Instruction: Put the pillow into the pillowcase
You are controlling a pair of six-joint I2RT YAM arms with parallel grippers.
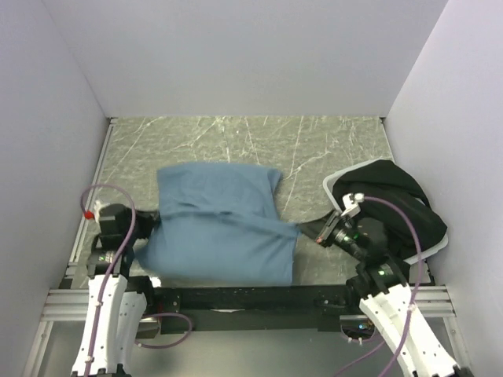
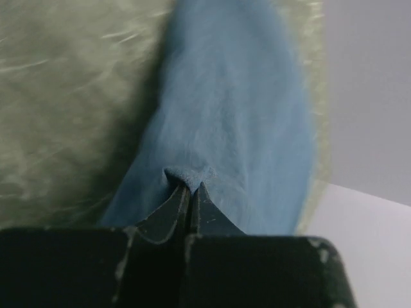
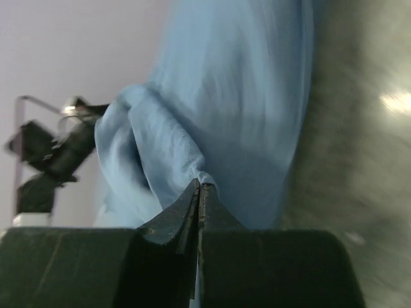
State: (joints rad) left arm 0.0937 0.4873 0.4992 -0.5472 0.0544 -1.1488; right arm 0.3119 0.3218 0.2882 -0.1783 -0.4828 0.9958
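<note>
**Inspector:** Overhead view first. What is lying where?

**Onlooker:** The pillowcase [image 1: 220, 232] is held up over the table [image 1: 236, 141], from centre toward 7 o'clock. The left gripper [image 1: 145, 229] is meeting its edge at 9 o'clock. The right gripper [image 1: 308, 232] is meeting its corner at 3 o'clock. A black fabric bundle [image 1: 393, 208] is sitting at the table's 3 o'clock, apart from the case.

**Inspector:** Left wrist view?

**Onlooker:** The left gripper [image 2: 191, 187] is pinching a small fold of the pillowcase [image 2: 237, 115], fingers pressed together. The cloth is stretching away toward 12 o'clock over the marbled top.

**Inspector:** Right wrist view?

**Onlooker:** Same finding. The right gripper [image 3: 198, 186] is pinching a gathered tuck of the pillowcase [image 3: 225, 96], fingers tight together. The cloth is running up to 12 o'clock, and the left arm [image 3: 58, 154] is showing blurred at 9 o'clock.
</note>
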